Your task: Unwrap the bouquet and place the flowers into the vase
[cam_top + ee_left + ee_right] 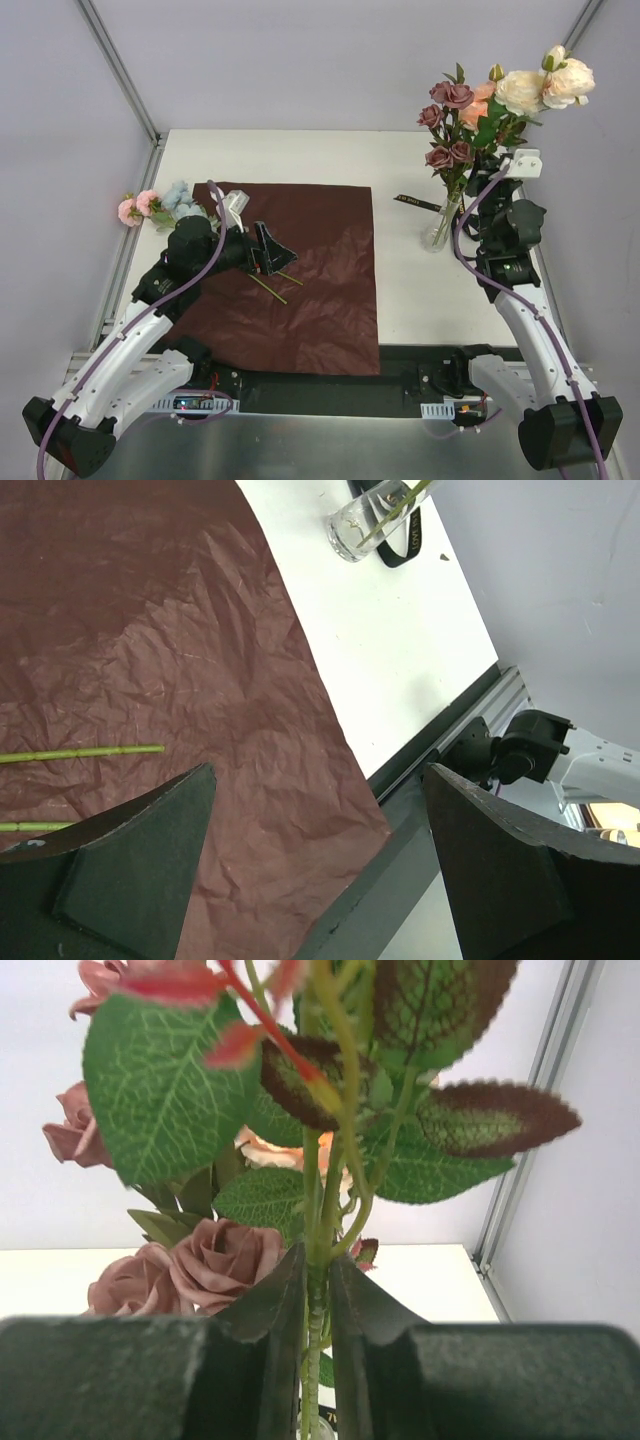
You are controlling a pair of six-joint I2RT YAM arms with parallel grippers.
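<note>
Beside the vase (438, 232), ribbon (412, 202) lettering illegible — right pincer (318, 1265) snug about a stem (312, 1200), grip uncertain — left pincer (318, 775) wide, empty.

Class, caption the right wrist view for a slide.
Right gripper straddling the flowers' green stem, mauve roses behind.

Legible text: none. The black ribbon (414, 202), lying just left of the vase (440, 230) at the far right, bore gold lettering too small to be read in any view.
</note>
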